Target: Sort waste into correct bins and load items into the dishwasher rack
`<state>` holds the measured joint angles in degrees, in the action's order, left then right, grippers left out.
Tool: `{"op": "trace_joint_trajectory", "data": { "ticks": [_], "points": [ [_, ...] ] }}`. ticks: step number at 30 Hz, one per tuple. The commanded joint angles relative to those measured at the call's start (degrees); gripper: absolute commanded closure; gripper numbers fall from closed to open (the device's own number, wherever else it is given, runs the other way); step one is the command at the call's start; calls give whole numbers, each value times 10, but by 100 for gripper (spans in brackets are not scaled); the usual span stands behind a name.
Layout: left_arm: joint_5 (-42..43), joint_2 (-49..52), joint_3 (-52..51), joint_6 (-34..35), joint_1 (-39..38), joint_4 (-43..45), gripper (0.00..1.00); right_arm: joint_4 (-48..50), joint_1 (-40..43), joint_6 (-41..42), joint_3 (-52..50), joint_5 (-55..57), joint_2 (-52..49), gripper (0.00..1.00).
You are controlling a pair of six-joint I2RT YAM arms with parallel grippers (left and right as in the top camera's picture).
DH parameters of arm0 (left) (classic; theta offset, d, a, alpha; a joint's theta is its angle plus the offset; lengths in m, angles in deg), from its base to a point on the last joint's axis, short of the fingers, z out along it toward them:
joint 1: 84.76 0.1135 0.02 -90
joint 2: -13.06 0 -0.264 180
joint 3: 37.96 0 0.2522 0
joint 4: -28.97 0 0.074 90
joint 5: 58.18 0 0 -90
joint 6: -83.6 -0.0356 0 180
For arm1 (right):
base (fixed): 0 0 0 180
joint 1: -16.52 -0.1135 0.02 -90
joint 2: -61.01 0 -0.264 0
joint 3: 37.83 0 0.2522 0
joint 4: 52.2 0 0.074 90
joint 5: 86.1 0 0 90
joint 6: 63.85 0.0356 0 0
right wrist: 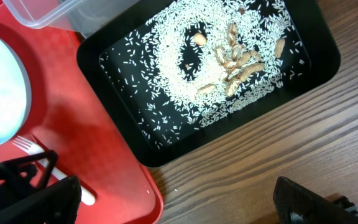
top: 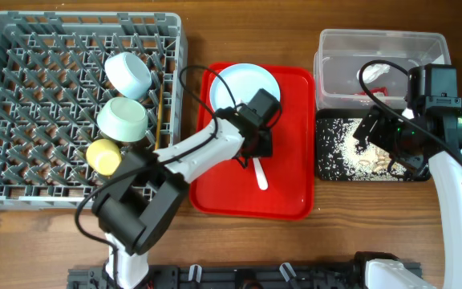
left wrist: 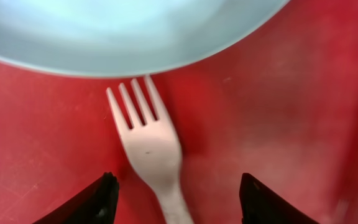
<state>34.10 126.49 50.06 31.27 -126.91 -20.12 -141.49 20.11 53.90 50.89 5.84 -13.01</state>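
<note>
The white fork (left wrist: pixel 151 149) lies on the red tray (left wrist: pixel 278 124) just below the pale blue plate (left wrist: pixel 123 31). My left gripper (left wrist: pixel 179 196) is open, one finger on each side of the fork's handle, low over the tray (top: pixel 291 185). The blue bowl (top: pixel 127 72), green bowl (top: pixel 123 118), yellow cup (top: pixel 103 155) and chopstick (top: pixel 160 108) are in the grey rack (top: pixel 79 16). Rice and beige scraps (right wrist: pixel 235 62) lie in the black tray (right wrist: pixel 328 50). My right gripper (right wrist: pixel 179 205) is open and empty, high above the black tray.
The clear tub (top: pixel 375 36) behind the black tray (top: pixel 321 172) holds a white tissue (top: pixel 383 71) and something red. A tiny white speck lies on the wood beside the red tray (right wrist: pixel 73 124). The plate (top: pixel 243 84) fills the tray's far part.
</note>
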Motion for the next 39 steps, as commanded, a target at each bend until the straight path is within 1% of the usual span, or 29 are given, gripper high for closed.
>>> {"op": "trace_joint_trajectory", "data": {
  "ticks": [1, 7, 11, 13, 17, 26, 31, 36, 39],
  "points": [
    [-54, 21, 3, 7, -14, -18, 38, 5, 2, -8, 10, -5, -1, 0],
    [-63, 36, 3, 8, -27, -31, 39, 7, 2, -7, 10, -6, -1, 0],
    [-63, 42, -5, 8, -34, -35, 46, 7, 2, -8, 10, -5, -1, 0],
    [-63, 42, -5, 8, -34, -38, 60, 7, 2, -8, 10, -5, -1, 0],
    [-63, 42, -5, 8, -34, -45, 77, 7, 2, -7, 10, -10, -1, 0],
    [-63, 41, -5, 8, -34, -59, 86, 5, 2, -8, 10, -10, -1, 0],
    [-63, 39, -3, 8, -33, -76, 96, 5, 2, -8, 10, -9, -1, 0],
    [-64, 14, -3, 7, -33, -82, 96, 5, 2, -8, 10, -9, -1, 0],
    [-81, -18, -3, 7, -33, -82, 96, 4, 2, -8, 10, -9, -1, 0]
  ]
}}
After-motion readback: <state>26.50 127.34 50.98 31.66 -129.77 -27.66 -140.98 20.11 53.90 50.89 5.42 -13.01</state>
